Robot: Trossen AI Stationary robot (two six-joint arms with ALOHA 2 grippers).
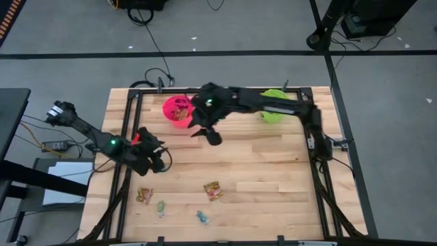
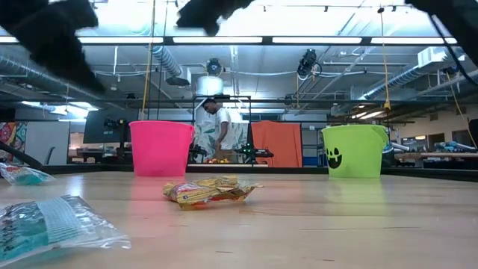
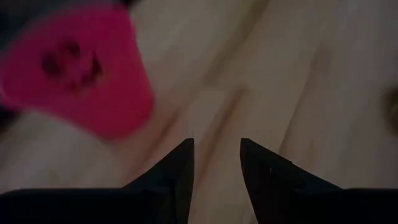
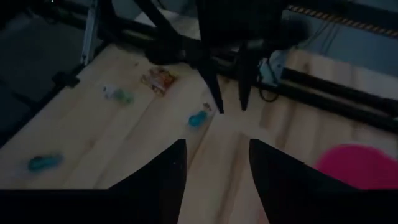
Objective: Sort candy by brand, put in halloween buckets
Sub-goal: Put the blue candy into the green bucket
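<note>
The pink bucket (image 1: 177,111) stands on its base at the table's far side with orange packets inside; it also shows in the low view (image 2: 160,148) and the left wrist view (image 3: 74,68). The lime green bucket (image 1: 273,109) stands to its right, partly under my right arm. Two orange candy packets (image 1: 144,195) (image 1: 213,190) and two teal pieces (image 1: 161,206) (image 1: 202,217) lie flat near the near edge. My right gripper (image 1: 209,133) (image 4: 211,149) hangs open and empty just right of the pink bucket. My left gripper (image 1: 162,160) (image 3: 216,146) is open and empty above the table left of centre.
A black frame rail (image 1: 126,137) runs around the tabletop. My right arm (image 1: 273,102) stretches across the far side over the green bucket. Bare wood lies between the buckets and the candy. A person (image 2: 216,127) stands in the room behind the table.
</note>
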